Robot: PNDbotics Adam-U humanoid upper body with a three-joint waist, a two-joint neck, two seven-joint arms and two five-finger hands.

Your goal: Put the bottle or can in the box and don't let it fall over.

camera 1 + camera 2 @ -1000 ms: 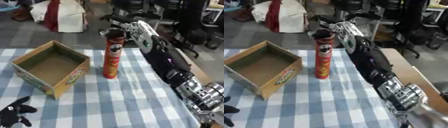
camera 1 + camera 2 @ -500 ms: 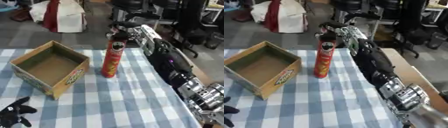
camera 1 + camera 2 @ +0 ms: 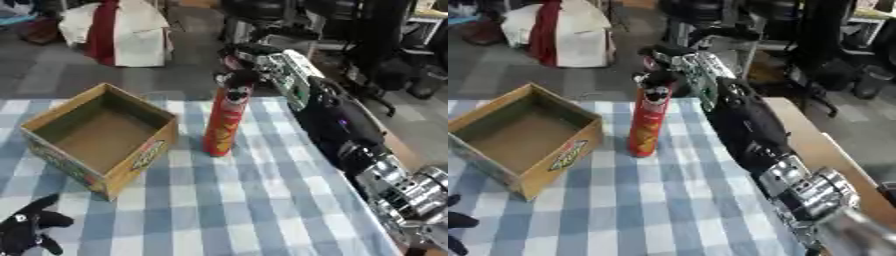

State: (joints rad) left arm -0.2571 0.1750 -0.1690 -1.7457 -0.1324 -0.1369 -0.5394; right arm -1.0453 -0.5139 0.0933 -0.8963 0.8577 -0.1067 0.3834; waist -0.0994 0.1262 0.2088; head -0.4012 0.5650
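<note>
- A tall red can stands on the checked counter near its far edge, leaning slightly.
- The right robot hand grasps the can's top, fingers curled round it.
- An open cardboard box sits just left of the can.
- The left robot hand rests released at the counter's near left corner.

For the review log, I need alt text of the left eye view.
The right hand grips the top of a tall red can that leans on the checked table, beside an open cardboard box. The left hand rests at the lower left corner.
</note>
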